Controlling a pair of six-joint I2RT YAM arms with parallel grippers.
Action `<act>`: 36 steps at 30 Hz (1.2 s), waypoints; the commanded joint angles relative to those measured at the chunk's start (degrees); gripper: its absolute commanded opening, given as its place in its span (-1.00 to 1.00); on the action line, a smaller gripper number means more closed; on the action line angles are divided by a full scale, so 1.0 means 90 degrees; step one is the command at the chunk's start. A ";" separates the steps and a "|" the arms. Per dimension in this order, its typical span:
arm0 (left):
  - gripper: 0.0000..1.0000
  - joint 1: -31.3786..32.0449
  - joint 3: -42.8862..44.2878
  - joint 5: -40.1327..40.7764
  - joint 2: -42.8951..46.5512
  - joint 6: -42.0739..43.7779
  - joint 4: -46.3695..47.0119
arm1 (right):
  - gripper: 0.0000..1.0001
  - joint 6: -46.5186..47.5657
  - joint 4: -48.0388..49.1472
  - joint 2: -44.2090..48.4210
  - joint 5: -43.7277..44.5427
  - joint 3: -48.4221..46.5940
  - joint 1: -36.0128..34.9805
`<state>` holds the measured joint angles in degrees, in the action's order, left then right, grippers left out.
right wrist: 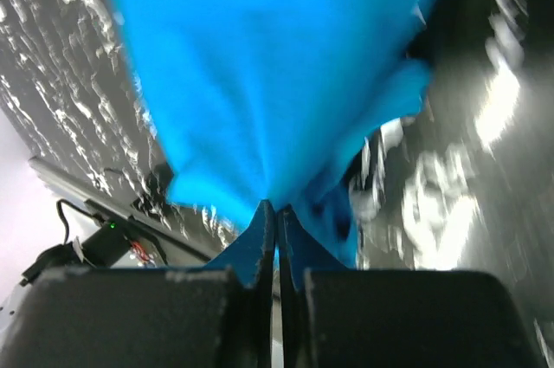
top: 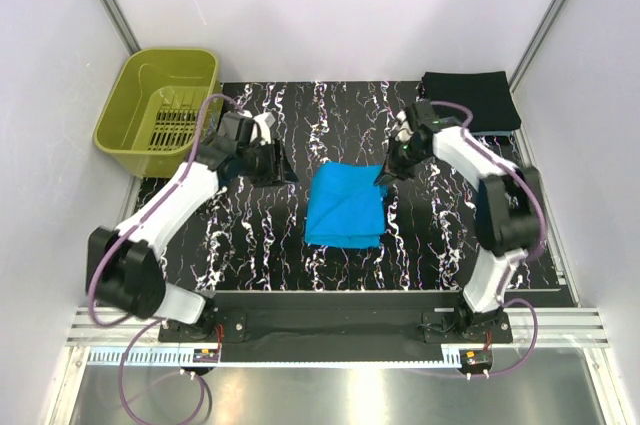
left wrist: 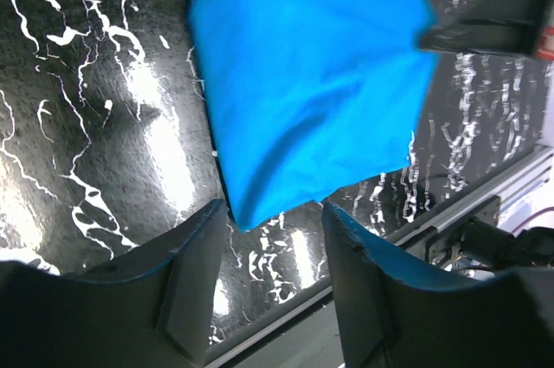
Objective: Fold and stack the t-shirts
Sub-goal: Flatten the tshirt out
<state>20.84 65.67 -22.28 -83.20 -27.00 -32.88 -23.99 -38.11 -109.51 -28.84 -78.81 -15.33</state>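
Note:
The turquoise-blue t-shirt (top: 345,205) lies folded in the middle of the black marbled mat (top: 250,235). My right gripper (top: 384,176) is shut on its far right corner; in the right wrist view the cloth (right wrist: 268,74) bunches up from between the closed fingers (right wrist: 277,216). My left gripper (top: 283,167) is open and empty, left of the shirt; the left wrist view shows the shirt (left wrist: 303,74) with its corner just beyond the spread fingers (left wrist: 275,238). The black t-shirt (top: 470,98) lies folded at the far right corner.
An olive-green plastic basket (top: 160,110) stands at the far left, beyond the mat's corner. White walls close in both sides. The metal rail (top: 330,330) with the arm bases runs along the near edge.

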 commanded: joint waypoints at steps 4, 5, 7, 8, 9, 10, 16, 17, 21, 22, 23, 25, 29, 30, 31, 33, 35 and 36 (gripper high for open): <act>-0.01 -0.0040 -0.0294 0.0288 0.1118 -0.0339 0.0011 | -1.00 -0.0059 -0.2268 0.2440 0.1242 -0.0775 0.0005; -0.01 -0.0060 -0.0304 0.0337 0.1216 -0.0368 -0.0027 | -1.00 -0.0098 -0.2337 0.2596 0.1213 -0.0794 -0.0005; -0.01 -0.0079 -0.0333 0.0512 0.1498 -0.0437 -0.0135 | -1.00 -0.0137 -0.2290 0.2861 0.0747 -0.0872 -0.0151; 0.00 -0.0089 -0.0334 0.0668 0.1606 -0.0456 -0.0203 | -1.00 -0.0234 -0.2115 0.2862 0.0454 -0.0911 -0.0461; 0.01 -0.0108 -0.0334 0.0737 0.1704 -0.0466 -0.0204 | -1.00 -0.0283 -0.2113 0.2833 0.0451 -0.0941 -0.0464; 0.02 -0.0109 -0.0343 0.0815 0.1889 -0.0505 -0.0310 | -1.00 -0.0361 -0.1756 0.2774 0.0248 -0.0999 -0.0841; 0.24 -0.0167 -0.0460 0.2035 0.2621 -0.0681 -0.0975 | -1.00 -0.1330 0.0435 0.1088 -0.1051 -0.1786 -0.1986; 0.30 -0.0177 -0.0470 0.2162 0.2691 -0.0681 -0.1023 | -0.91 -0.1271 0.0416 0.0698 -0.1227 -0.2061 -0.2152; 0.39 -0.0167 -0.0412 0.2242 0.2682 -0.0447 -0.1151 | 0.09 -0.1290 -0.0033 -0.0060 -0.1533 -0.2612 -0.2066; 0.39 -0.0177 -0.0392 0.2155 0.2614 -0.0340 -0.1151 | 0.43 -0.1183 -0.0062 0.0116 -0.1203 -0.2292 -0.2056; 0.36 -0.0167 -0.0392 0.1960 0.2575 -0.0310 -0.1122 | 0.46 -0.1076 -0.0140 0.0282 -0.1055 -0.2134 -0.2017; 0.33 -0.0138 -0.0451 0.1657 0.2380 -0.0145 -0.0937 | 0.50 -0.0890 -0.0443 0.0819 -0.0674 -0.1529 -0.1832; 0.25 0.0562 -0.0383 0.1187 0.1765 0.0090 -0.0673 | 0.35 -0.0860 -0.0531 0.1786 -0.0176 0.0032 -0.1227; 0.24 0.0759 -0.0334 0.1177 0.1435 0.0110 -0.0605 | 0.29 -0.0850 -0.0531 0.2097 0.0029 0.0335 -0.0994; 0.22 0.0973 -0.0218 0.1167 0.1258 0.0149 -0.0565 | 0.25 -0.0821 -0.0531 0.2206 0.0050 0.0870 -0.0895; 0.22 0.1579 0.0045 0.1158 0.0684 0.0236 -0.0497 | 0.10 -0.0782 -0.0512 0.2431 0.0011 0.1429 -0.0787; 0.22 0.1989 0.0193 0.1177 0.0291 0.0296 -0.0506 | 0.06 -0.0675 -0.0415 0.2529 -0.0096 0.1684 -0.0845; 0.23 0.2059 0.0232 0.1129 -0.0030 0.0257 -0.0535 | 0.08 -0.0665 -0.0144 0.2539 -0.0299 0.1840 -0.0894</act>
<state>36.16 64.12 -9.69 -79.40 -26.55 -39.72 -32.10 -42.09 -86.70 -30.46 -65.73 -21.47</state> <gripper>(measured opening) 0.613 0.537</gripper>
